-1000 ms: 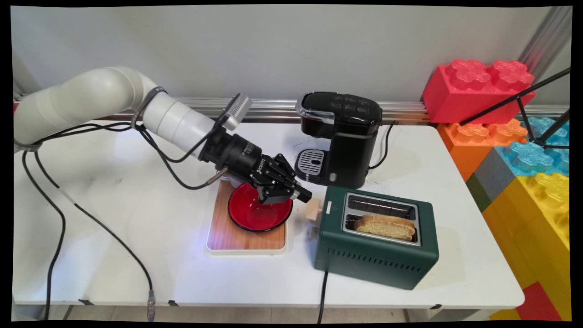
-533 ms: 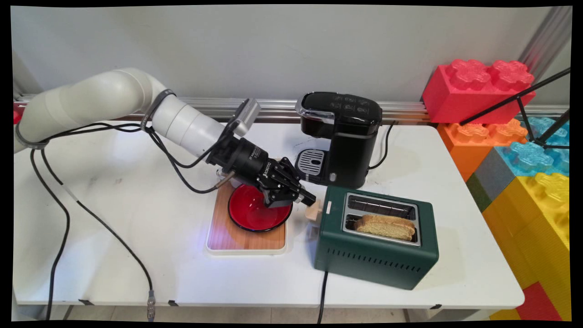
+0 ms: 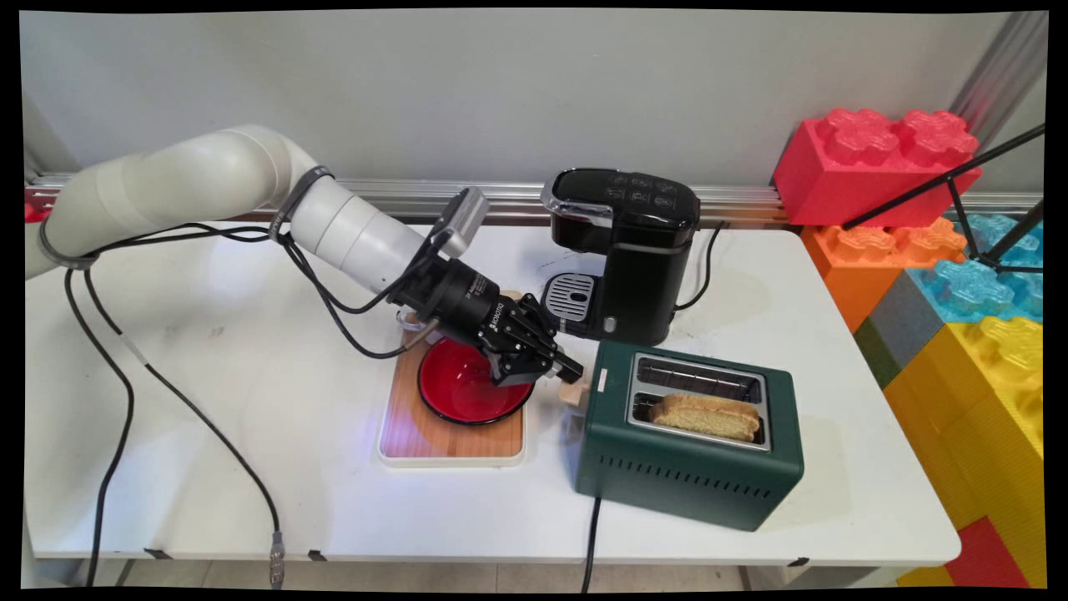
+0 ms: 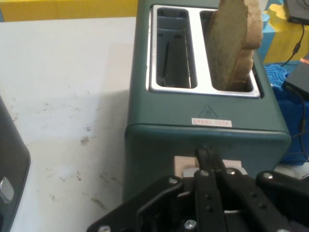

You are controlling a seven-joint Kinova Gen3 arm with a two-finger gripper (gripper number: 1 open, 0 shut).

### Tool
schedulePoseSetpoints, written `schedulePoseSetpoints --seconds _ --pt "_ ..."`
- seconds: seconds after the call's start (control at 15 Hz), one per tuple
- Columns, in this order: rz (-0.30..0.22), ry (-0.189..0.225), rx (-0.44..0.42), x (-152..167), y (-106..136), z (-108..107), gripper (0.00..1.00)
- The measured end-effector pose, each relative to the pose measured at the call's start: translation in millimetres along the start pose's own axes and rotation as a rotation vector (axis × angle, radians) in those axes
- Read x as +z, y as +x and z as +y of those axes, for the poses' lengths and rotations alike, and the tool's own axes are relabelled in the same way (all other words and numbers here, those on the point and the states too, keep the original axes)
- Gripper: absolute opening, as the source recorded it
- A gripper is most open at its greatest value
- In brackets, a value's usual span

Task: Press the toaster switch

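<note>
End effector [image 3: 567, 367] with fingers closed together, tip at the pale lever [image 3: 576, 388] on the green toaster's [image 3: 688, 467] end face. Bread slice [image 3: 705, 416] stands in the nearer slot. Risk: closed tip slipping off the lever, or shoving the toaster across the bench [image 3: 209, 467]

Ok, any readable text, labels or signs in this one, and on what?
"ROBOTIQ": white lettering on the body of the gripper, main view.
Warning triangle sign with a small red-lettered label beside it, on the end of the toaster: label too blurred to read.
Button markings on top of the coffee maker: too small to read.
</note>
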Motion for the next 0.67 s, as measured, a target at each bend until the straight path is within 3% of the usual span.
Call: schedulePoseSetpoints --seconds 0.67 --pt "-0.041 0.001 0.001 10.1 2.4 -3.2 0.00"
